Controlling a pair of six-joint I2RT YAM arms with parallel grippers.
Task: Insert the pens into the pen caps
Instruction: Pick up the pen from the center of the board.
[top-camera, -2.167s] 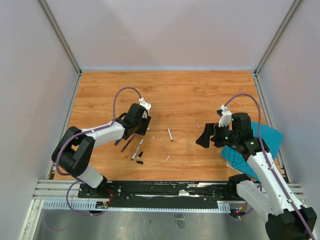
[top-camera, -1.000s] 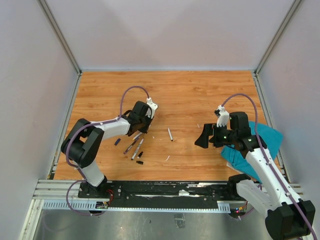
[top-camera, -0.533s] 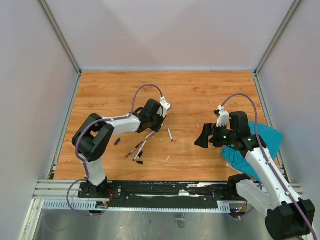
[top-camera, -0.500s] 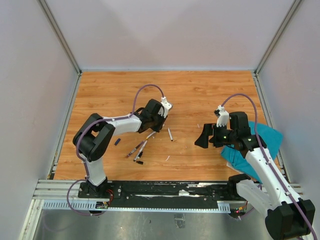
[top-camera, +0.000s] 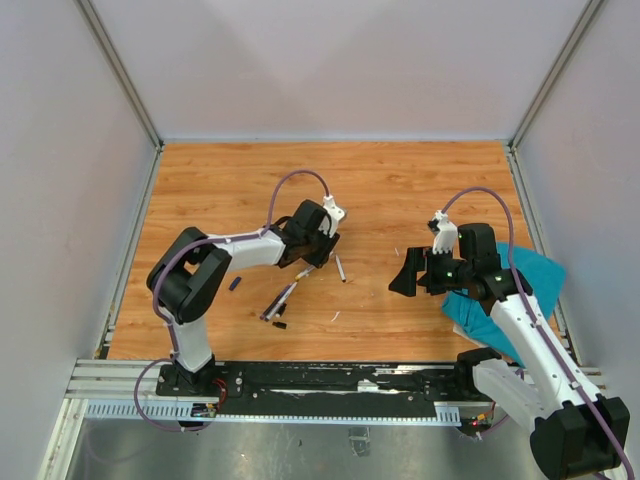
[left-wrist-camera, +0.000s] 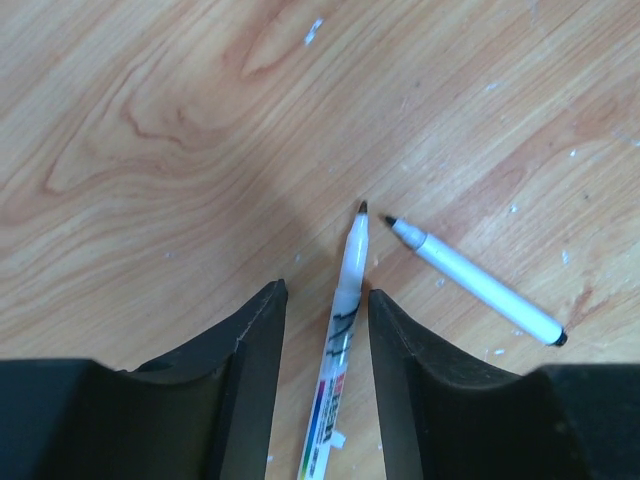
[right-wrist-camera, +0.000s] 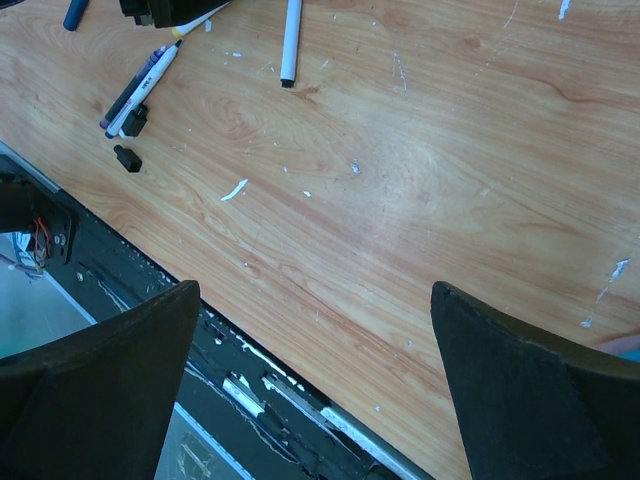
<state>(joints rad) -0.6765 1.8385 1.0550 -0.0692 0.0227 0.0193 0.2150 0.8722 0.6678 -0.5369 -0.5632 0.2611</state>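
Note:
My left gripper (top-camera: 318, 254) (left-wrist-camera: 326, 290) hangs low over the table, its jaws open. A white pen (left-wrist-camera: 345, 330) (top-camera: 304, 271) with a coloured label lies between the fingers, with a gap on each side. A second white pen (left-wrist-camera: 470, 285) (top-camera: 340, 268) rests just to the right, uncapped. Two more pens (top-camera: 278, 300) (right-wrist-camera: 140, 85) lie side by side nearer the front. Two black pen caps (right-wrist-camera: 137, 122) (right-wrist-camera: 127, 158) sit by them, and a bluish cap (top-camera: 235, 284) is further left. My right gripper (top-camera: 405, 278) (right-wrist-camera: 320, 380) is wide open and empty above bare wood.
A teal cloth (top-camera: 520, 290) lies under the right arm at the table's right edge. A tiny white scrap (right-wrist-camera: 235, 188) sits on the wood in front of the pens. The black base rail (top-camera: 330, 380) runs along the near edge.
The left gripper has swung right from the pen cluster, bringing one white pen along. Its jaws have closed a little and the pen now lies loose between them. The right arm has held still.

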